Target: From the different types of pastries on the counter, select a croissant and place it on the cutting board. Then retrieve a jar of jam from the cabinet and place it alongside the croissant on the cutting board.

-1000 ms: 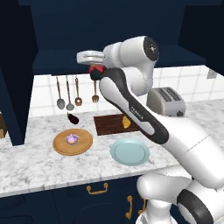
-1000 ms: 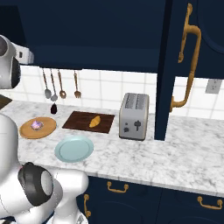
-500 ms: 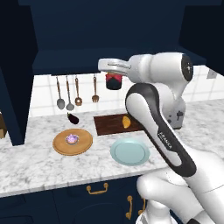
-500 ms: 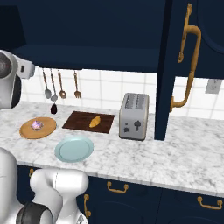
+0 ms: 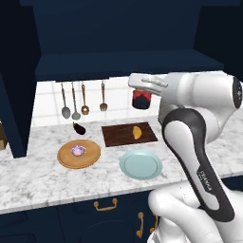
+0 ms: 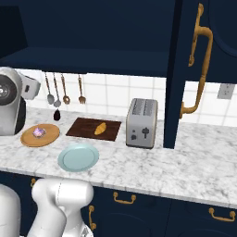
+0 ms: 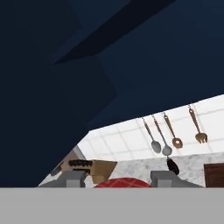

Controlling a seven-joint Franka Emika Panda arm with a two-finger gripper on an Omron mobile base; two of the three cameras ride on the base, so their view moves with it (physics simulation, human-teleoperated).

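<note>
The gripper (image 5: 141,90) has carried the jar of jam (image 5: 142,98) rightward.

1 croissant (image 5: 137,131), 1 cupcake (image 5: 78,151), 4 utensils (image 5: 84,98), 1 toaster (image 6: 141,122).

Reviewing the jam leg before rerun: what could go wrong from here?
1. The jar of jam hangs high in the gripper, above the counter; a slip could drop it hard.
2. The croissant sits right of centre on the cutting board; lowering there could knock it.
3. The toaster stands close beside the board; a wide swing could clip it.
</note>
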